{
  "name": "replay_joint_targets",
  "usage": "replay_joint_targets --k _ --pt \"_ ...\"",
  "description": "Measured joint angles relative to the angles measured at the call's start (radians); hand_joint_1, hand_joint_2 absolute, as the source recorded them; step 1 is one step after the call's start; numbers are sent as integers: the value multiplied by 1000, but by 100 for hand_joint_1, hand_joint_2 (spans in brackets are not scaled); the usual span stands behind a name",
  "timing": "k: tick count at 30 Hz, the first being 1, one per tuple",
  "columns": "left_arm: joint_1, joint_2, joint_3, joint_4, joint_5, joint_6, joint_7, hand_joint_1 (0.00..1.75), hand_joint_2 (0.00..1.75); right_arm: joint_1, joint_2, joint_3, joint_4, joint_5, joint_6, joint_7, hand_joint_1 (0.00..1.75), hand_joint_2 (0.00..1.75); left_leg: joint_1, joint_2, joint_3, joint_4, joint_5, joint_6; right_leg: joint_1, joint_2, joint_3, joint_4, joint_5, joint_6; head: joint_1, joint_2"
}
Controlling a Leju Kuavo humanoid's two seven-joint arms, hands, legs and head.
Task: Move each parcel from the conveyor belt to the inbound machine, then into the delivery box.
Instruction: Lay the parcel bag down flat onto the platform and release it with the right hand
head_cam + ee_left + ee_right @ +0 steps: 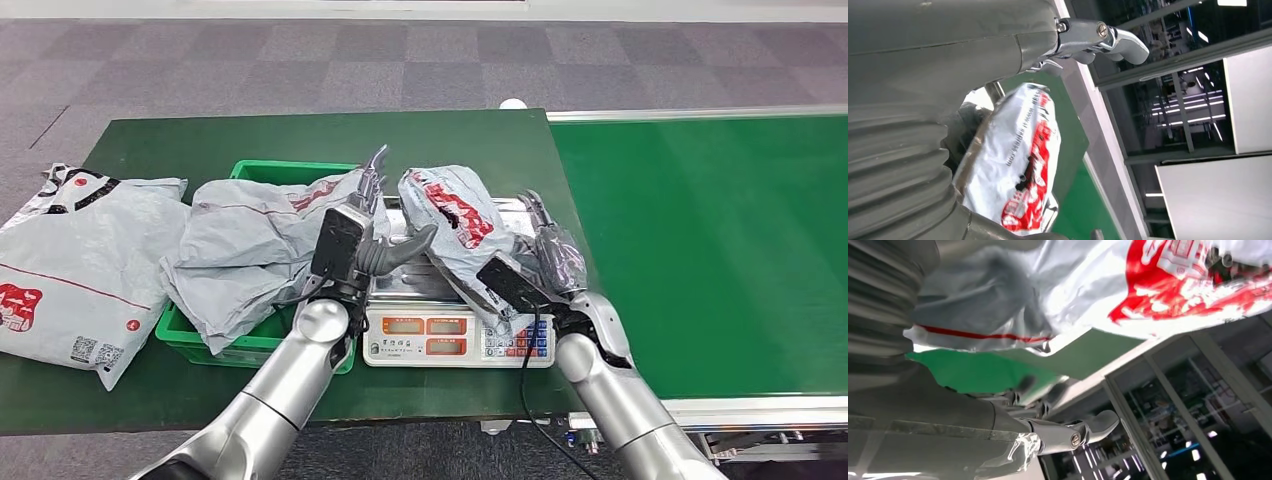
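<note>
On the far left of the table (120,400) lay a big grey bag (70,270). Next to it we saw the green box (200,345) with another bag (250,245) flopped over it. Our left hand (362,235) was by the scale (455,330), fingers apart and pointing up, thumb touching the parcel (455,225). The parcel sat on the scale between both hands. Our right hand (550,255) pressed its other side; we could not tell if those fingers were clamped. We think weighing was the step, and next we must draw our right hand away to the right, leaving the parcel on the scale.
</note>
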Motion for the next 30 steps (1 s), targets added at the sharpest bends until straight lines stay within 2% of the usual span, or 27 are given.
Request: replay_joint_targets --k 11,16,21,24,27,30 --pt "-22 -1 -12 35 35 3 -20 0 175 -27 -24 -76 35 -181 62 -127 0 175 0 0 0 0 0 0 0 0 0 0 0 0 0 0" --pt "-29 0 -25 46 36 15 -32 0 175 -56 -26 -132 70 -388 163 -255 0 175 0 0 0 0 0 0 0 0 0 0 0 0 0 0" --pt "-35 3 -41 55 15 34 -33 0 175 -88 -27 -201 125 -600 257 -320 0 175 0 -1 0 0 0 0 0 0 0 0 0 0 0 0" --pt "-43 7 -54 62 2 41 -28 0 175 -111 -29 -229 167 -685 290 -339 0 175 0 -1 0 0 0 0 0 0 0 0 1 0 0 0" --pt "-68 10 -70 81 -21 43 -15 0 175 -156 -37 -252 236 -761 296 -360 0 175 0 -1 0 0 1 0 0 0 0 0 1 0 0 0" --pt "-115 9 -94 122 -58 43 19 0 175 -212 -49 -268 321 -791 254 -390 0 175 0 -1 -1 1 1 0 0 -1 0 0 2 0 0 0"
